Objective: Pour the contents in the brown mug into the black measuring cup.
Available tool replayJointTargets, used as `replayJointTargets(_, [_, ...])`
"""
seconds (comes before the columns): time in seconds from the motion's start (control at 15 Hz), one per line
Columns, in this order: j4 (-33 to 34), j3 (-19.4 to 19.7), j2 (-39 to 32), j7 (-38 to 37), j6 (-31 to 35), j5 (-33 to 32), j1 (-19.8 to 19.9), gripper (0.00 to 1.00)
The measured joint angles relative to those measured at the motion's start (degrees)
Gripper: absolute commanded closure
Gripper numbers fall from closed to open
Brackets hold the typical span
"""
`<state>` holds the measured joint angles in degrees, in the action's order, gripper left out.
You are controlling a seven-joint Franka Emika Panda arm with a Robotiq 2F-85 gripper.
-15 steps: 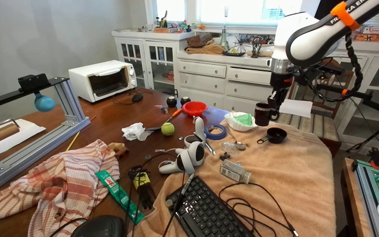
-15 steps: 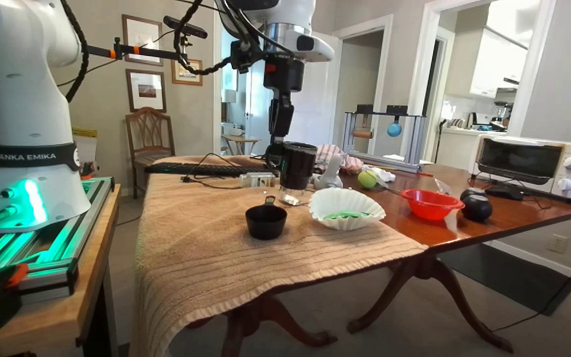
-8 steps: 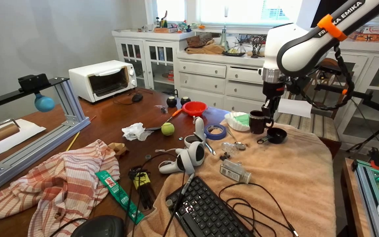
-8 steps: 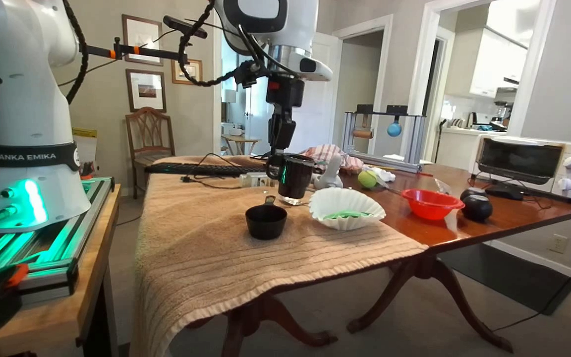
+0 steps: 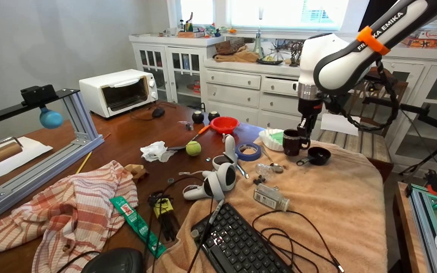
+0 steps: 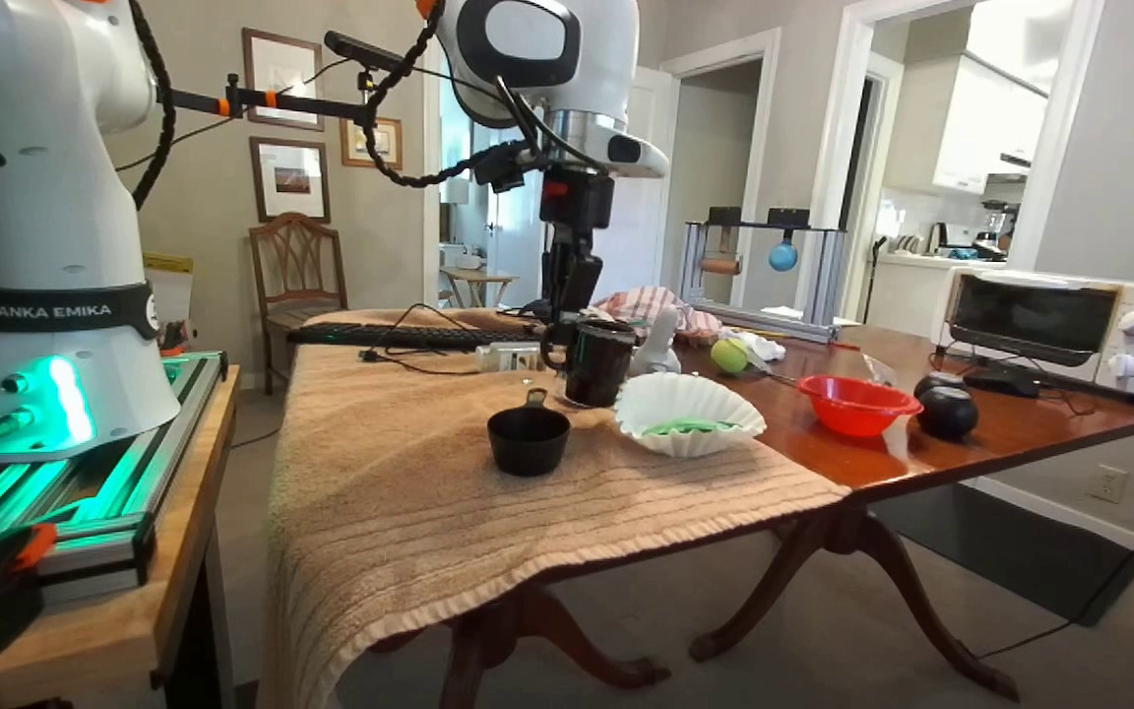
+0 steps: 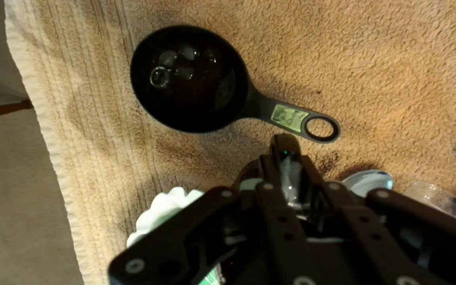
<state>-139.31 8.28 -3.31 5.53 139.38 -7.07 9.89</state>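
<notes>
Near the measuring cup, fingers grip the mug.

Found towel over part of table, with cup and bowl on it. Noted mug in fingers, between cup and bowl in both exterior views. Unable to confirm contact of mug with towel. In an exterior view, recorded tape left of bowl, cup right of mug, keyboard in front on towel, oven behind, to the left, on table.
</notes>
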Motion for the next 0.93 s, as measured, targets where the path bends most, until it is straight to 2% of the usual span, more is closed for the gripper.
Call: replayJointTargets(0.93, [2.8,-0.4,-5.1,0.6,2.6,-2.4,-1.4,0.96])
